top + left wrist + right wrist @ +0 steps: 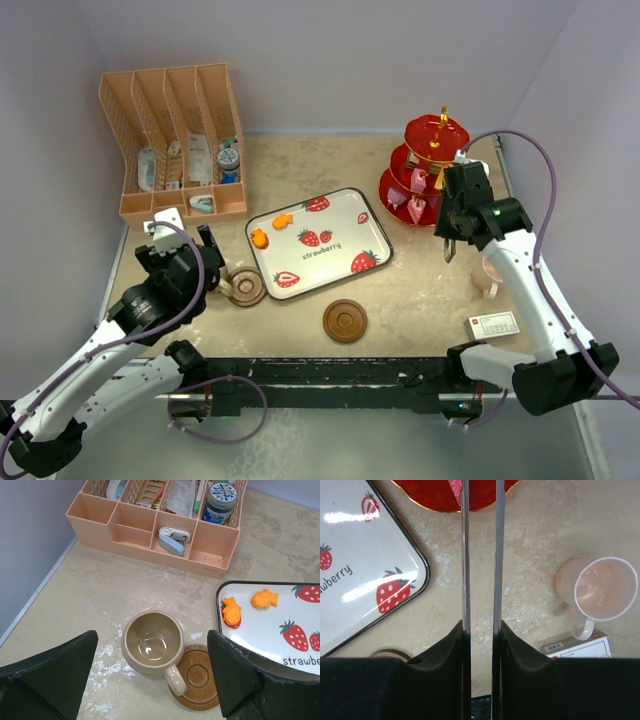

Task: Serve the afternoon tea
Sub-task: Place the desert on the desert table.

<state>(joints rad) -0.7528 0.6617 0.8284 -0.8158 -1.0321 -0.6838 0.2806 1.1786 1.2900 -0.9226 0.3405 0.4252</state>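
The tan mug [151, 643] stands upright on the table, its handle reaching over the edge of a brown saucer [198, 677]. My left gripper [152, 640] hangs open above the mug, one finger on each side, touching nothing. A second saucer [345, 321] lies near the front. Two orange fish cakes [231, 611] [264, 599] lie on the strawberry tray [335, 262]. My right gripper [481, 630] is shut on metal tongs [465, 555], whose arms run up past the base of the red three-tier stand [430, 160]; their tips are out of view. The pink mug [602, 589] stands to the right.
A peach divided rack [175, 140] of toiletries fills the back left corner. A small white box [494, 325] lies just in front of the pink mug. Grey walls close in the table on the left, back and right.
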